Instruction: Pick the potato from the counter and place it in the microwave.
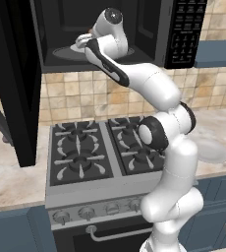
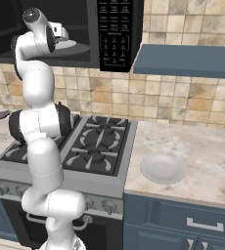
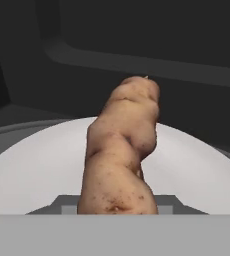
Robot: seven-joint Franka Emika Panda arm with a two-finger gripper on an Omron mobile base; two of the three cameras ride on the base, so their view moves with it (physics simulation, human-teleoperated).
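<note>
The potato point(image 3: 121, 150) rests on the microwave's point(image 1: 183, 29) white turntable point(image 3: 32, 165), deep inside the cavity, just ahead of the open gripper point(image 1: 81, 41). It looks firm, light and knobbly; grasping across its narrow waist should hold it, since the lumpy ends might roll

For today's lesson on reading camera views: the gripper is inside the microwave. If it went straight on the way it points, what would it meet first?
The potato lies directly ahead of the gripper, on the white turntable plate. Beyond it is the dark back wall of the microwave, though depth is hard to judge.
</note>
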